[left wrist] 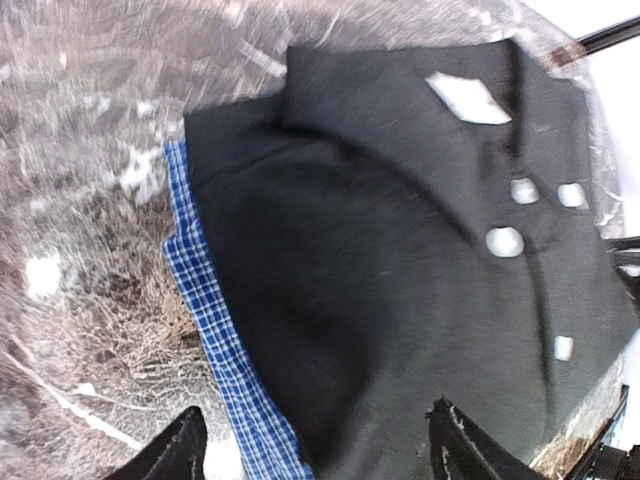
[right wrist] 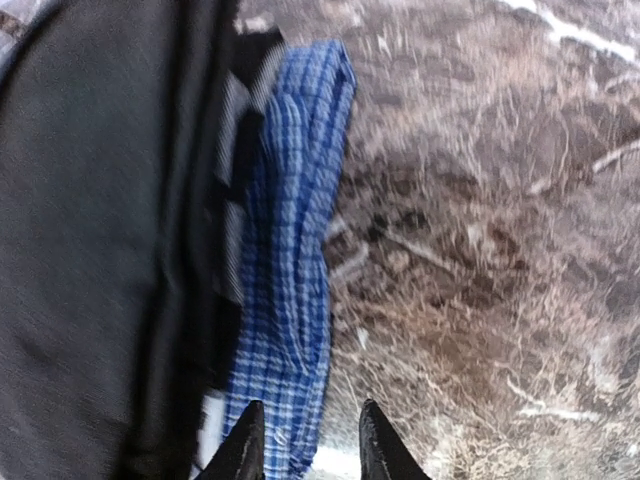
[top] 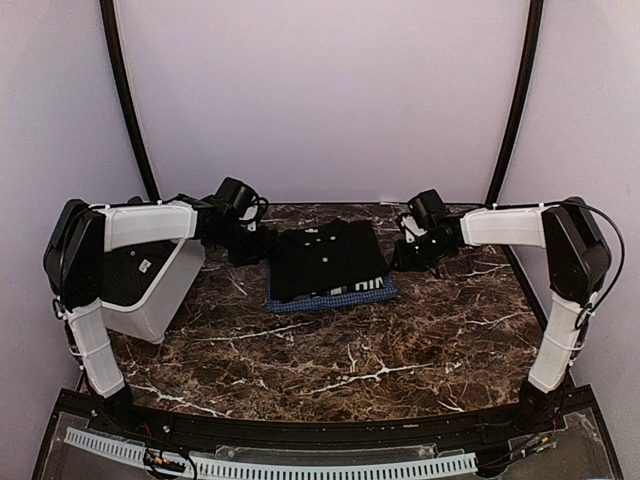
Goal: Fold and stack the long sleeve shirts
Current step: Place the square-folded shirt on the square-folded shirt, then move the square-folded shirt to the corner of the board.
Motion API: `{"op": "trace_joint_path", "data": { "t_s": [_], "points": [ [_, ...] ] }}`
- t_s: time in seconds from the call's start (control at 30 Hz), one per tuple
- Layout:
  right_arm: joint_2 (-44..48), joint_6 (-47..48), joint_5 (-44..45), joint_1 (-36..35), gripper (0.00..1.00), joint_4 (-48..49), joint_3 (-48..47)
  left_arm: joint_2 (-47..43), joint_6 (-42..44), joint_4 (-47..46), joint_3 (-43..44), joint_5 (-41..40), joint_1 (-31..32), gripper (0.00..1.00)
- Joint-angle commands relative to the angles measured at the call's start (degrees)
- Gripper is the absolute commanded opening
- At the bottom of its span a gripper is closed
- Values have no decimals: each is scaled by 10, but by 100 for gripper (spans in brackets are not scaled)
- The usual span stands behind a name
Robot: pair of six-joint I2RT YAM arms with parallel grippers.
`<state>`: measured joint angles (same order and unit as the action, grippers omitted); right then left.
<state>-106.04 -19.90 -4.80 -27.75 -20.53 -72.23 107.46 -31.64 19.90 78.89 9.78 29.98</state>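
Observation:
A folded black long sleeve shirt (top: 325, 255) with white buttons and a white neck mark lies on top of a folded blue-edged checked shirt (top: 335, 297) at the back middle of the table. My left gripper (top: 255, 245) is at the stack's left edge. In the left wrist view it (left wrist: 320, 445) is wide open and empty over the black shirt (left wrist: 400, 250) and the blue checked edge (left wrist: 215, 330). My right gripper (top: 405, 255) is at the stack's right edge. In the right wrist view it (right wrist: 307, 445) is open and empty above the blue checked edge (right wrist: 290, 270), beside the black shirt (right wrist: 90, 230).
A white plastic bin (top: 160, 300) stands at the left under my left arm, with dark cloth inside. The brown marble table (top: 350, 360) stretches in front of the stack. Black frame poles rise at the back corners.

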Motion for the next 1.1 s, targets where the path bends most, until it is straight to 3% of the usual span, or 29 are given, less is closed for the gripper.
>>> {"op": "trace_joint_path", "data": {
  "t_s": [0.0,0.37,0.57,0.73,1.07],
  "points": [
    [14,-11,14,-5,28,13,37,-65,30,17,16,0,-4,78],
    [-5,-48,4,-59,27,46,89,-148,48,11,-20,30,-4,81],
    [-27,-103,-51,-100,27,110,93,-186,51,18,-33,39,-4,81],
    [-77,-146,-92,-139,27,164,49,-200,53,21,-40,46,-4,82],
    [-223,-194,-153,-146,28,220,-122,-219,51,18,-66,51,-4,81]
  ]
}}
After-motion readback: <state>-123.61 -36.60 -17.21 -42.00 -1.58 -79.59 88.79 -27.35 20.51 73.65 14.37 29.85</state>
